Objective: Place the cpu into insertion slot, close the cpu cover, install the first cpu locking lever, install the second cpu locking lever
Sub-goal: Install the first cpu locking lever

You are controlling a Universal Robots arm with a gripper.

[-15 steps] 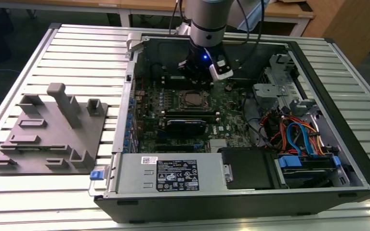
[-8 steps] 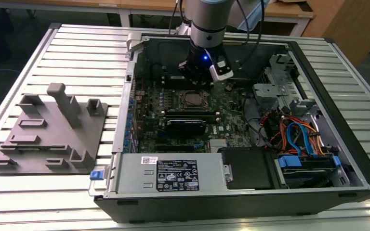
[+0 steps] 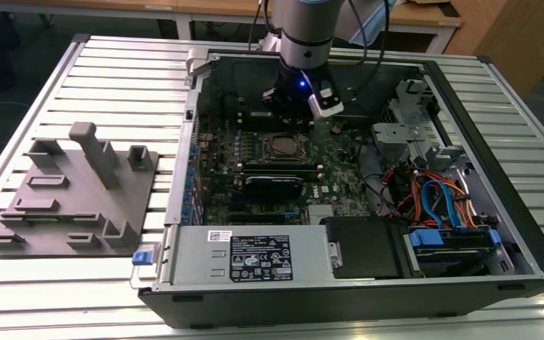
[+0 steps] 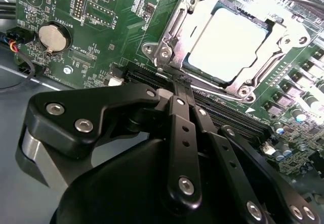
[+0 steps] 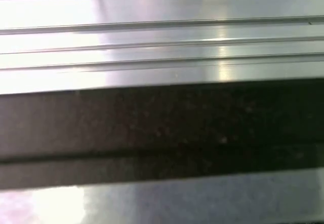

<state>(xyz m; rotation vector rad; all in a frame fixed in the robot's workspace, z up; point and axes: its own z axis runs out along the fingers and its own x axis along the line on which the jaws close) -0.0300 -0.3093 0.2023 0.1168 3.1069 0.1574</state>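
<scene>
1. The cpu (image 4: 228,44) lies flat in the insertion slot (image 3: 263,145) on the green motherboard (image 4: 111,31), its pale metal top facing up.
2. The cpu cover (image 4: 174,31) lies down around the cpu as a silver frame, and the chip shows through its square cut-out. Whether the locking levers are latched cannot be told.
3. The claw (image 4: 178,86) hangs just beside one edge of the cover, over the long black memory slots (image 4: 223,112). Its two black fingers (image 4: 181,133) are pressed close together with nothing seen between them.
4. In the second wrist view a round coin battery (image 4: 53,36) sits on the board, well apart from the socket.
5. In the exterior view the arm (image 3: 305,35) reaches down into the open computer case (image 3: 367,304), which lies on the slatted metal desk (image 3: 111,71).
6. A grey fixture plate (image 3: 74,205) rests on the desk at the exterior view's left of the case.
</scene>
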